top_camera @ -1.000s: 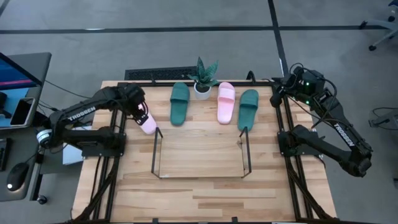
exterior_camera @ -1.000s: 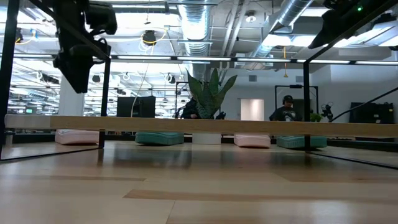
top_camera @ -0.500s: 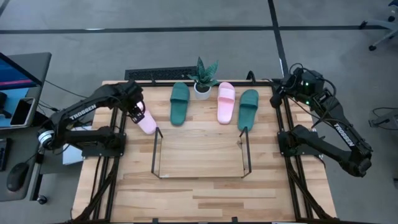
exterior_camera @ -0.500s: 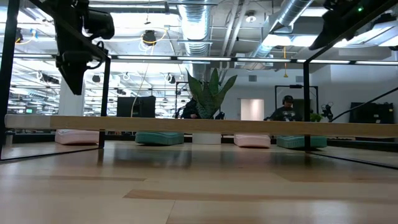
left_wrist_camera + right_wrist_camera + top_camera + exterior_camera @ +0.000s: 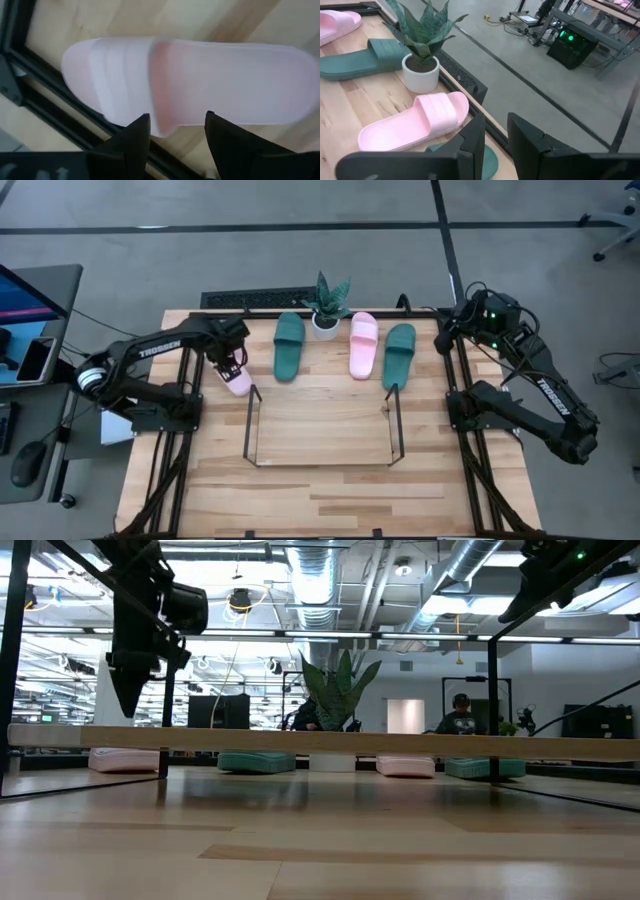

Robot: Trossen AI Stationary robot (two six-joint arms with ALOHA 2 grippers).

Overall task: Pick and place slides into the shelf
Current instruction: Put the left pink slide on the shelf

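Observation:
Four slides lie sole-down along the table's far side: a pale pink one [image 5: 240, 384] at the left, a dark green one [image 5: 289, 345], a second pink one [image 5: 363, 345] and a second green one [image 5: 399, 355]. The black wire shelf [image 5: 250, 430] stands at mid-table with nothing on it. My left gripper [image 5: 232, 366] hangs open just above the left pink slide [image 5: 200, 85], fingers pointing down and clear of it, as the low view [image 5: 128, 705] shows. My right gripper [image 5: 496, 142] waits raised at the far right corner, fingers a little apart with nothing between them.
A small potted plant [image 5: 327, 308] stands between the left green slide and the second pink one. A black metal frame [image 5: 185, 380] edges the table close beside the left pink slide. Bare wood lies in front of the shelf toward the near edge.
My left gripper has sunk toward the left pink slide, shifted a little toward the table's right and rolled about its wrist, with its fingers still open. All the slides lie where they were.

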